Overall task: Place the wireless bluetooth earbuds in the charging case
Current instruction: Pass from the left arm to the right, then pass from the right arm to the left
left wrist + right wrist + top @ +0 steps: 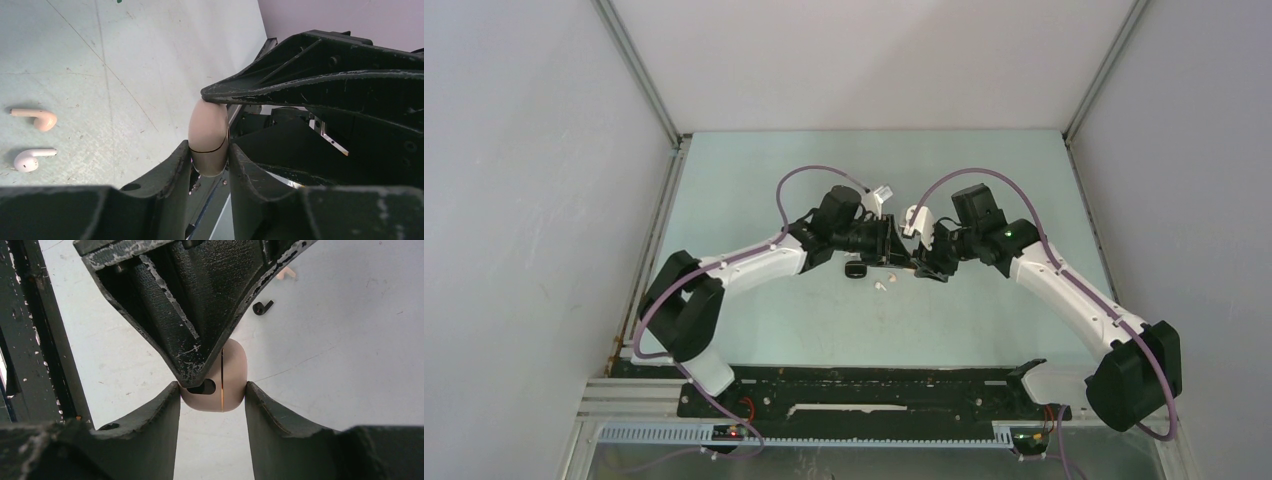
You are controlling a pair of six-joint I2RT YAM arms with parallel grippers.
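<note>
A pale pink, pebble-shaped charging case (209,132) hangs above the table, closed, with its lid seam showing. My left gripper (209,150) is shut on it, both fingers pressed against its sides. My right gripper (212,392) is shut on the same case (231,380) from the opposite side. The two grippers meet nose to nose over the table's middle, left gripper (892,247) and right gripper (921,262). On the table lie a pink earbud (37,119) and a white earbud (31,159). A black earbud (262,307) lies farther off.
A small dark object (857,270) sits on the table just below the left gripper, with the light earbuds (881,287) beside it. The pale green table (754,180) is walled in by white panels left, right and back.
</note>
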